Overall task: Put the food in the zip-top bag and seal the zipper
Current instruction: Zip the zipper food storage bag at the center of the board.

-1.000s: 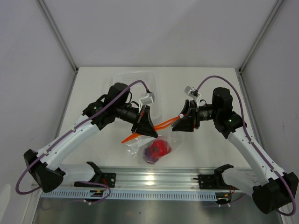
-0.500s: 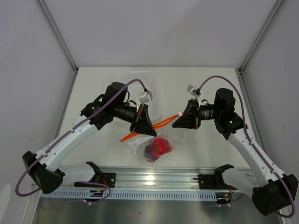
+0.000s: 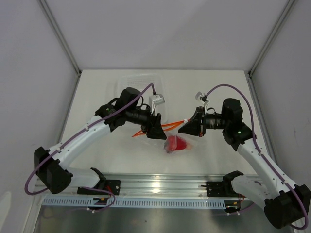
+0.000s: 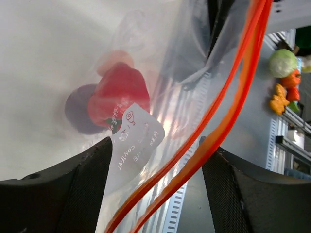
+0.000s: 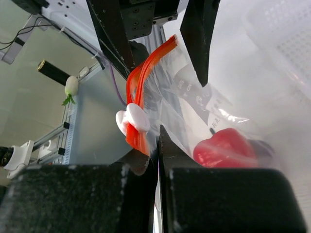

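Note:
The clear zip-top bag (image 3: pixel 183 141) hangs between my two grippers with the food inside. The red pepper-like piece (image 3: pixel 176 144) shows from above. In the left wrist view the red piece (image 4: pixel 119 92), a dark purple one (image 4: pixel 80 109) and a peach one (image 4: pixel 114 57) lie together behind the plastic. The orange-red zipper (image 3: pixel 167 127) runs between the arms. My left gripper (image 3: pixel 156 130) is open, and the zipper (image 4: pixel 190 171) passes loosely between its fingers (image 4: pixel 53 194). My right gripper (image 5: pixel 159 145) is shut on the bag's edge beside the white slider (image 5: pixel 132 119).
A white, translucent plastic tray (image 3: pixel 141 80) sits at the back left, seen also as a tray wall (image 5: pixel 282 29) in the right wrist view. The aluminium rail (image 3: pixel 155 187) runs along the near edge. Small toy vegetables (image 4: pixel 284 63) lie beyond the table.
My left gripper has opened and let go of the zipper. My right gripper has shut on the bag's right end. The bag with the food has shifted to the right.

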Robot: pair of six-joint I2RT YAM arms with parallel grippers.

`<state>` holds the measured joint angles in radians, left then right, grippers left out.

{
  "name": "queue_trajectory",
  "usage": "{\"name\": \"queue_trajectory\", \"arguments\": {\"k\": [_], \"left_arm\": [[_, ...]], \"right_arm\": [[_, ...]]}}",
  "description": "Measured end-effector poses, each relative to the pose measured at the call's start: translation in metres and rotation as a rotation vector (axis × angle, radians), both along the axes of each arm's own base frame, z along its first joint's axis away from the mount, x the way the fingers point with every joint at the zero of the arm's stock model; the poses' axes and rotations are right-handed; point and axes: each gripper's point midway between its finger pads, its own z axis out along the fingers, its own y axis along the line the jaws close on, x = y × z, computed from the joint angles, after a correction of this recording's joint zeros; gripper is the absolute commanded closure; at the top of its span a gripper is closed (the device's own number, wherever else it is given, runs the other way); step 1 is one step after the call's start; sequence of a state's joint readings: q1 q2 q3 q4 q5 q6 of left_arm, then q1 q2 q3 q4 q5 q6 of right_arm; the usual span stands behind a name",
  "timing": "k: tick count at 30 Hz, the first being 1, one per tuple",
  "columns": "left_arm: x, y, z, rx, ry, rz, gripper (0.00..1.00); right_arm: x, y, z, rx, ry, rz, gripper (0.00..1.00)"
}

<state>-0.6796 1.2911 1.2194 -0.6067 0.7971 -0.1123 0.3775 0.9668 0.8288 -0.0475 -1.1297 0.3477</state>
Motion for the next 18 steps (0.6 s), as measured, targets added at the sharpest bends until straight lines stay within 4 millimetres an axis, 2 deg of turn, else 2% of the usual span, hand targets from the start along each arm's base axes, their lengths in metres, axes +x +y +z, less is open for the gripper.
{"name": "queue_trajectory", "arguments": {"k": [3,5,7,13,16,18], "left_arm": [[0.008,0.003,-0.016,0.045,0.008,0.060,0.20],[0.015,0.003,-0.016,0.040,-0.017,0.099,0.20],[0.018,0.005,-0.008,0.007,-0.056,0.134,0.18],[0.015,0.007,0.060,-0.184,-0.249,0.168,0.18],[0.013,-0.002,0.084,-0.234,-0.302,0.150,0.19],[0.012,-0.010,0.093,-0.244,-0.315,0.133,0.19]], "right_arm": [[0.003,0.001,-0.015,-0.028,0.042,-0.037,1.00],[0.004,0.001,-0.021,-0.045,0.064,-0.060,1.00],[0.005,0.003,-0.023,-0.057,0.072,-0.079,1.00],[-0.002,0.013,-0.027,-0.078,0.099,-0.088,1.00],[-0.008,0.018,-0.030,-0.093,0.114,-0.082,1.00],[-0.012,0.020,-0.032,-0.101,0.124,-0.076,1.00]]}}
